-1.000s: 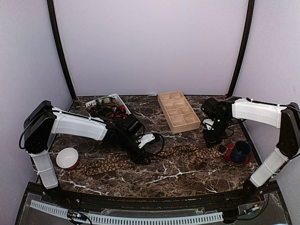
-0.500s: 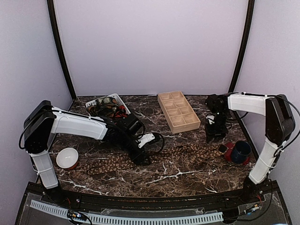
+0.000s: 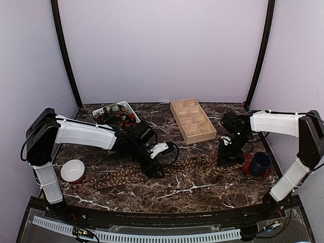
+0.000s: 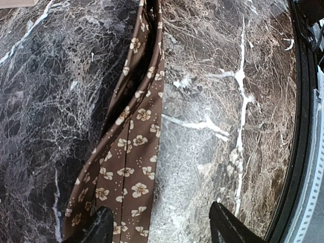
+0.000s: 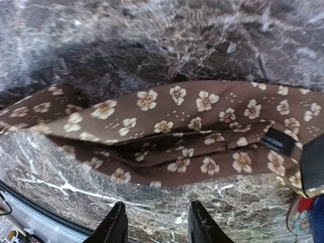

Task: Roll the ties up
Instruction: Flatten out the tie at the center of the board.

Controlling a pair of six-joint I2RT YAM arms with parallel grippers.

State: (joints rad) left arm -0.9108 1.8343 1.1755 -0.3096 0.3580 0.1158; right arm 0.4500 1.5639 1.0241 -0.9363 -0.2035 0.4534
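Observation:
A brown tie with small tan flowers lies stretched across the marble table, from near the white bowl to the right arm. My left gripper hovers low over its middle. In the left wrist view this gripper is open, its left fingertip over the tie's edge and bare marble between the fingers. My right gripper is at the tie's right end. It is open and empty, with the folded tie just beyond its fingertips. More ties are heaped in a basket.
A white basket stands at the back left and a wooden compartment tray at the back centre. The white bowl sits at the left. A blue mug on a red coaster stands beside the right gripper. A black cable loops near the left wrist.
My right gripper has opened, letting go of the tie's right end, lifted briefly and come back down beside it. The left gripper's jaws have opened wider over the tie.

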